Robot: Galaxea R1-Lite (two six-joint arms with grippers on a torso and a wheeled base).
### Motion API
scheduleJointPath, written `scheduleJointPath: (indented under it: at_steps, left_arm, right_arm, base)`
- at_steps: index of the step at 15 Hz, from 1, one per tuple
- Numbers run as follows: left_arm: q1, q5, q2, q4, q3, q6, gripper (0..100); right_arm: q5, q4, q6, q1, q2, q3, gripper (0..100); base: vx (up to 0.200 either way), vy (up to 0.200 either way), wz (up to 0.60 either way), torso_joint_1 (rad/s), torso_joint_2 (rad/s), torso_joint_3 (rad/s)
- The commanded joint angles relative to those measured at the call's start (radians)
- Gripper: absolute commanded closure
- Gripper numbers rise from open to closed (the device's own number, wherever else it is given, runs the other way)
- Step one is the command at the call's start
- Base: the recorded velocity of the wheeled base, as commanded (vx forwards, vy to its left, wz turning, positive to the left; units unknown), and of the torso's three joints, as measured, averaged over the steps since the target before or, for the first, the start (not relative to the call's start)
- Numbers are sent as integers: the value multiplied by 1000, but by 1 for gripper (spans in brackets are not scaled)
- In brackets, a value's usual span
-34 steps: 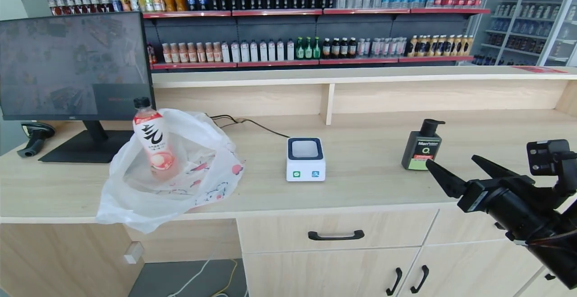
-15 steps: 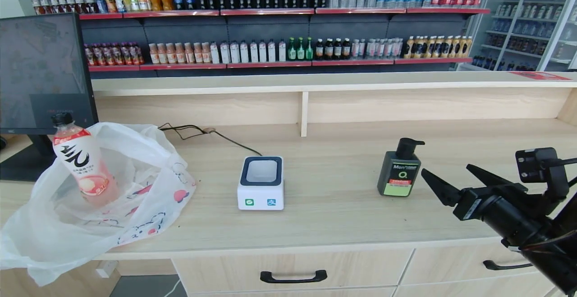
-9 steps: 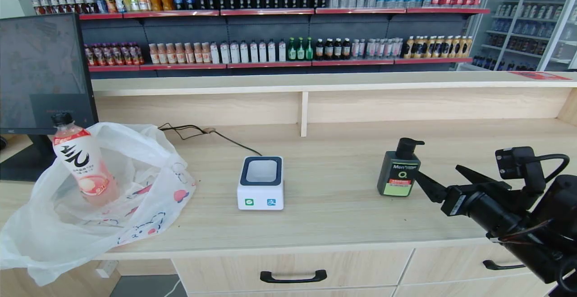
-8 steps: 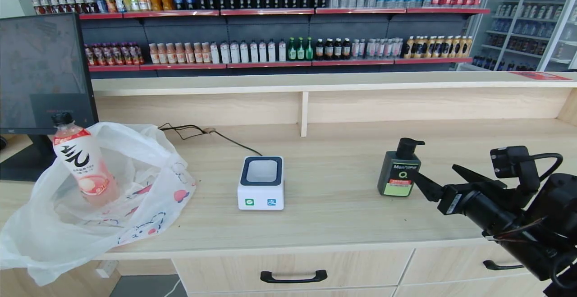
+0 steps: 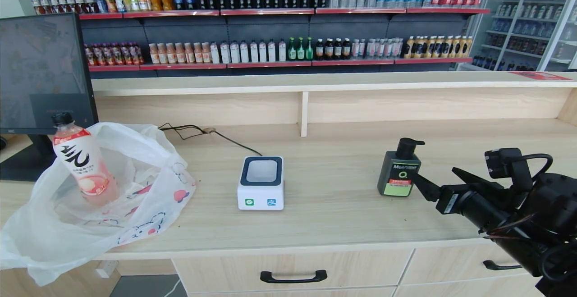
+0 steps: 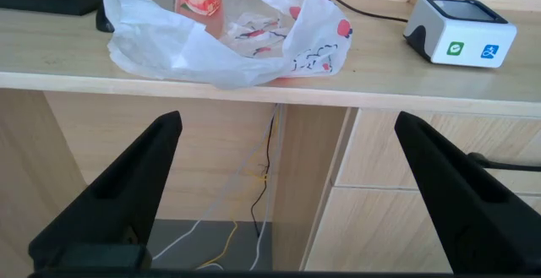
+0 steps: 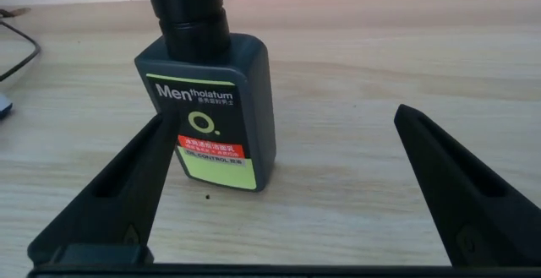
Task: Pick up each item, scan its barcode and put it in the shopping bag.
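The right claw (image 5: 436, 174), released, sits just beside the upright dark-grey plastic pump bottle (image 5: 399, 173) on the wooden surface (image 5: 333, 198); the left claw (image 6: 287, 119) is also released.

Monitor (image 5: 43, 71) cut off by the head view's left edge, drink bottle (image 5: 83, 162) base veiled by shopping bag (image 5: 153, 193) film, labels on shelf bottles (image 5: 270, 51) too small to be read.

obstacle: pump bottle (image 5: 399, 173) upright just ahead of right tool (image 5: 436, 174), its jaws spread wide | passage: bare desk (image 5: 333, 189) between pump bottle and scanner (image 5: 261, 183) | left: bag (image 5: 148, 189) with drink bottle (image 5: 83, 162) blocks desk edge
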Motion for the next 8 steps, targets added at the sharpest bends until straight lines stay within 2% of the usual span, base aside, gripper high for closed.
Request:
scheduleJointPath:
  at_steps: [1,8]
  left_arm:
    - [0,0,0,0,0,0,0]
    - [0,0,0,-2,0,0,0]
  right_arm:
    - [0,-1,-1,-1,2,-1,0]
    - [0,-1,-4,-34,3,-26,0]
  base:
    - [0,0,0,0,0,0]
    - [0,0,0,0,0,0]
